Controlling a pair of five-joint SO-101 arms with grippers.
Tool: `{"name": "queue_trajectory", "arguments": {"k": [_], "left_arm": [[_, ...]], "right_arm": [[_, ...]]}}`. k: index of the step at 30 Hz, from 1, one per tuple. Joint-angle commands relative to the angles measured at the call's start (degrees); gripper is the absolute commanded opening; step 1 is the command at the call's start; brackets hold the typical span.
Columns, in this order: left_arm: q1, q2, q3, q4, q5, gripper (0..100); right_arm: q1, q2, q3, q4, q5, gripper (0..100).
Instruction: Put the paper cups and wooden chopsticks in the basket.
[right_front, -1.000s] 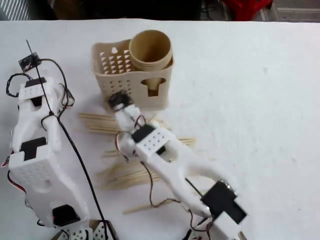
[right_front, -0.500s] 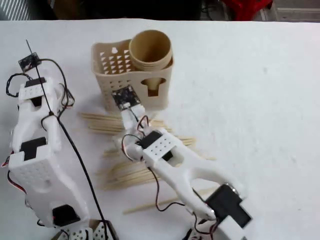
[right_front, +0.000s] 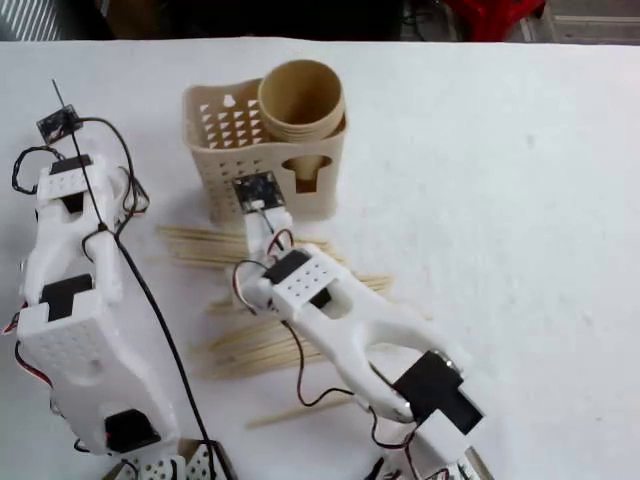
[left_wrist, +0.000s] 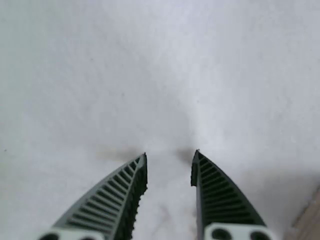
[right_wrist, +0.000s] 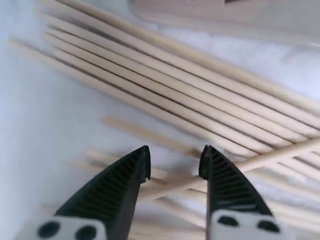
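Right jaws hang partly open, empty, above wooden chopsticks (right_wrist: 165, 90) lying flat, lengthwise along the front of the basket (right_front: 225, 165).

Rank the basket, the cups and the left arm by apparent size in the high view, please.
1. Left arm, though it is likely nearer the camera.
2. Basket.
3. Cups, nested in the basket.

Bright, even light casts soft shadows on the table (right_front: 520, 150).
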Motion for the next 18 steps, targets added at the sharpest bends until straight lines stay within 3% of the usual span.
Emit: {"name": "queue_trajectory", "arguments": {"k": [1,3,9,14,18], "left_arm": [[1.1,-0.22,-0.88,-0.88,-0.7,16],[1.1,-0.22,-0.88,-0.88,-0.7,16],[1.1,-0.22,-0.88,-0.88,-0.7,16],[1.1,-0.22,-0.88,-0.88,-0.7,16],[1.1,-0.22,-0.88,-0.88,-0.7,16]], "right_arm": [[2.33,-7.52,-0.44,4.88,0.79,17.3],[4.0,-12.09,-0.44,8.57,7.3,17.3],[7.08,-22.37,-0.26,14.46,36.57,17.3],[5.49,-19.47,-0.18,18.77,69.01,17.6],[3.74,-13.93,-0.35,17.8,78.95,17.6]]}}
